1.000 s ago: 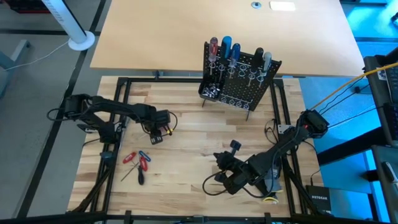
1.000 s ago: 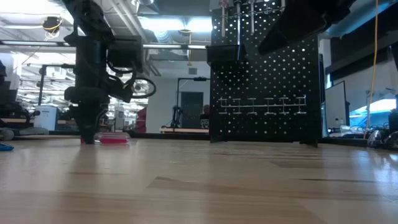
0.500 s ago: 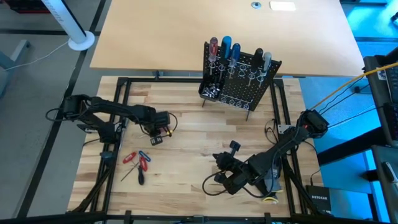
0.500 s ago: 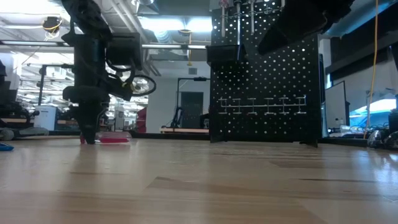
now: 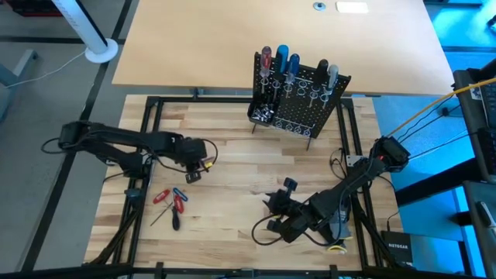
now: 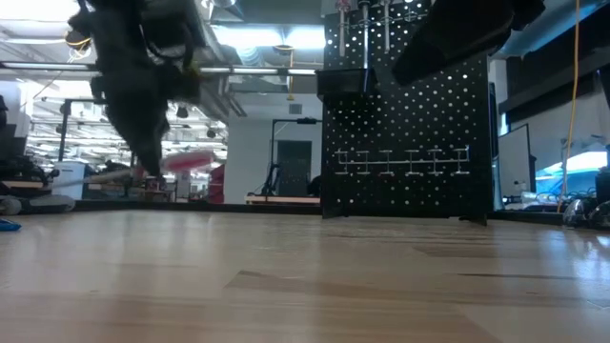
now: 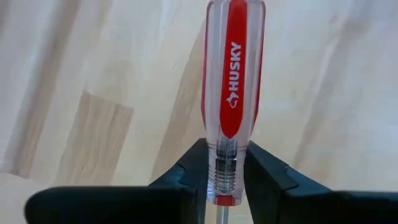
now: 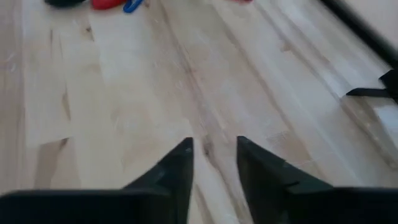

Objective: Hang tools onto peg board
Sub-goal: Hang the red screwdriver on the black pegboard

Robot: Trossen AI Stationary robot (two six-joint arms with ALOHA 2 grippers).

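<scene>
My left gripper hangs over the left half of the table, shut on a screwdriver with a clear and red handle; it shows blurred in the low view. My right gripper stands open above bare wood at the near right, holding nothing. The black peg board stands on thin legs at the table's far side, with several red-, blue- and black-handled tools upright in its rings. Loose red, blue and black tools lie on the table at the near left. My left gripper pinches the ribbed neck of the handle, at its shaft end, between its two fingers. The fingers come steeply from above and lie across the screwdriver. The screwdriver is lifted clear of the table and lies roughly level below the fingers.
A black frame runs along the table's edges. Cables trail beside the right arm at the near right. Bare wood lies between the two grippers and in front of the peg board. The room beyond shows in the low view.
My left gripper has risen from the table and drawn slightly toward the left edge, tipping a little. The red-handled screwdriver, which lay on the wood at its fingertips, is now lifted clear.
</scene>
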